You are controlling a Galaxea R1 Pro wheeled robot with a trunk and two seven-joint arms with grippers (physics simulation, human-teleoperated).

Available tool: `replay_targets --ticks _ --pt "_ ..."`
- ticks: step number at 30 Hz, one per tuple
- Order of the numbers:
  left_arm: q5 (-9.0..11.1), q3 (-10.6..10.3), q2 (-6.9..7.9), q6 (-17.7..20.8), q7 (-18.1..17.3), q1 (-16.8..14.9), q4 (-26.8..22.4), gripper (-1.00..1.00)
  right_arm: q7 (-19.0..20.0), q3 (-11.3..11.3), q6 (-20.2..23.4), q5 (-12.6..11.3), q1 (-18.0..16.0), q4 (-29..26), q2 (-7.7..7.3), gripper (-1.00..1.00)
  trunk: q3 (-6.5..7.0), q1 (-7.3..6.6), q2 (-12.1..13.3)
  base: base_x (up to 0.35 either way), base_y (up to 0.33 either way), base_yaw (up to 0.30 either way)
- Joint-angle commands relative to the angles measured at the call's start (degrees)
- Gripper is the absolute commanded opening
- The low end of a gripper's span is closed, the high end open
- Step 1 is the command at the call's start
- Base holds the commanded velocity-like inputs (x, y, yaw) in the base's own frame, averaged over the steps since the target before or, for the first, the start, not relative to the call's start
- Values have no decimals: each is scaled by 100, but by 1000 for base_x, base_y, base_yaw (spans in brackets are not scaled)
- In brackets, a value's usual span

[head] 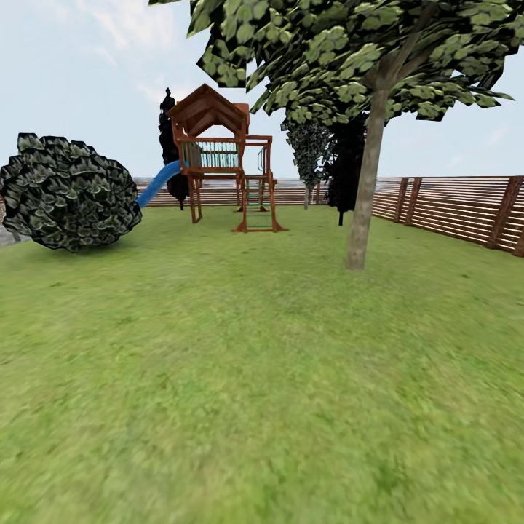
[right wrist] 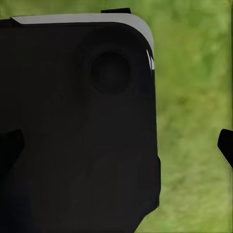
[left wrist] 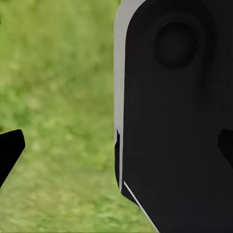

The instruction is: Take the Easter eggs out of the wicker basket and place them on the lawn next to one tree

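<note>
The lawn [head: 247, 378] stretches ahead of me in the head view. A tree [head: 362, 196] with a thin pale grey-beige trunk and dark green, pale-flecked leaves stands on the grass at the right. The Easter eggs and the wicker basket are out of view. In the left wrist view my left gripper [left wrist: 116, 150] is open, one dark fingertip [left wrist: 10, 150] at each side edge, nothing between them. My right gripper [right wrist: 116, 148] is open too, its fingertips [right wrist: 226, 147] wide apart and empty. Both wrist views look down past a black part of the robot onto grass.
A wooden play tower [head: 222, 156] with a blue slide [head: 156, 183] stands at the back middle. A large dark bush [head: 69, 193] sits at the left. A brown slatted fence [head: 458, 207] runs along the right and back. Near-black trees [head: 346, 171] stand by the fence.
</note>
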Motion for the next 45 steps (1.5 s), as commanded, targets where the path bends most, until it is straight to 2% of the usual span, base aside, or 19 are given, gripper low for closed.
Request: replay_targets --ticks 1,45 --pt "-1 3 1 3 1 2 -8 100 -2 8 -23 -60 -8 18 1 100 -5 3 -2 327 0 0" --pt "-1 3 1 -6 9 2 -13 100 -6 5 -41 -63 -8 9 10 100 -5 3 -2 328 0 0"
